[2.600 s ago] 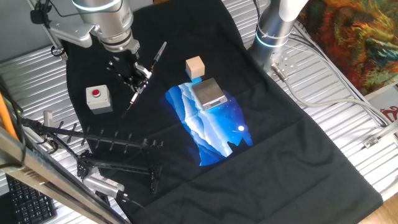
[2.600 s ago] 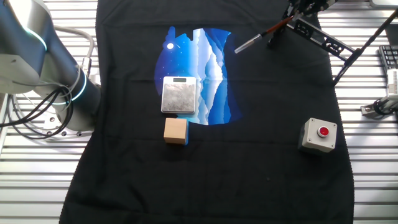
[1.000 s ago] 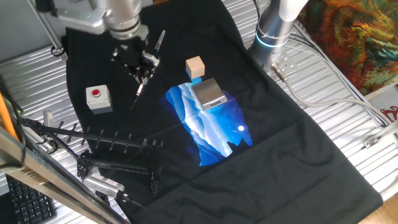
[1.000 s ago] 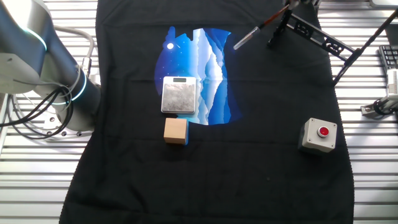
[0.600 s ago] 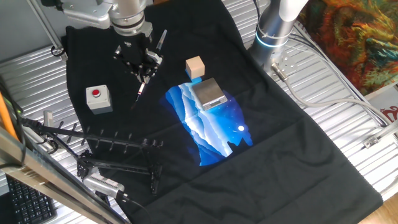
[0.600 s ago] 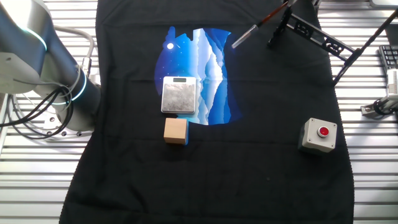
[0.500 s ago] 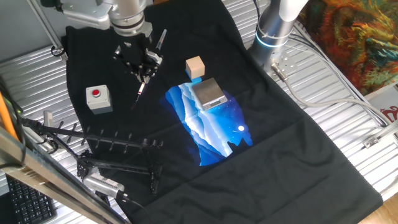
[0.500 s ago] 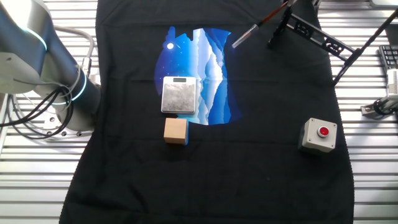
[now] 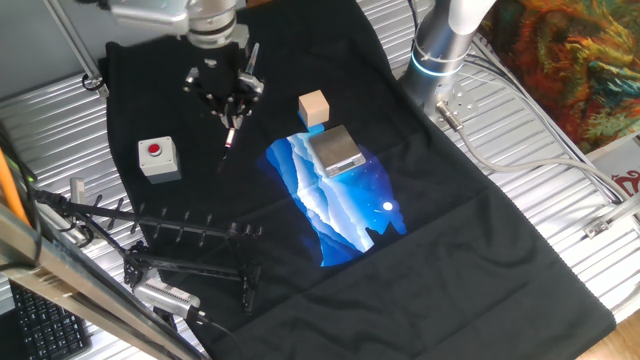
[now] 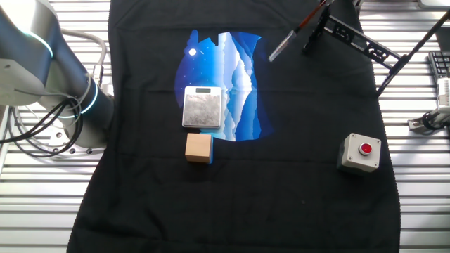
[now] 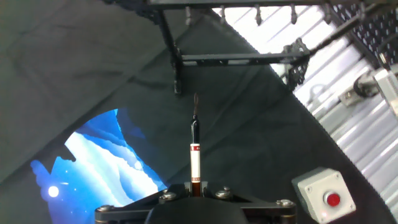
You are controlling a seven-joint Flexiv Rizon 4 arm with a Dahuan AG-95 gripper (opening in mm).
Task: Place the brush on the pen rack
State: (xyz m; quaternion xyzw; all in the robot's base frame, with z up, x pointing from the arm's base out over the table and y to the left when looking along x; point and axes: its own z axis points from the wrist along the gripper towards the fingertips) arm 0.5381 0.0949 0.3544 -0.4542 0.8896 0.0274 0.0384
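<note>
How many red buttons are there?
1. The red button sits on top of the grey box on the black cloth, off to one side of the pen rack. None other shows.

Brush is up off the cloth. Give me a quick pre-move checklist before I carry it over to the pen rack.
1. Brush held in the end effector: ok.
2. Brush lifted off the black cloth: ok, in both fixed views.
3. Pen rack ahead of the brush in the hand view: ok.
4. Grey button box apart from the brush: ok, off to one side.
5. Brush parallel to the rack's row of pegs: not ok, it points across it.
6. Grip firmness: cannot tell.
</note>
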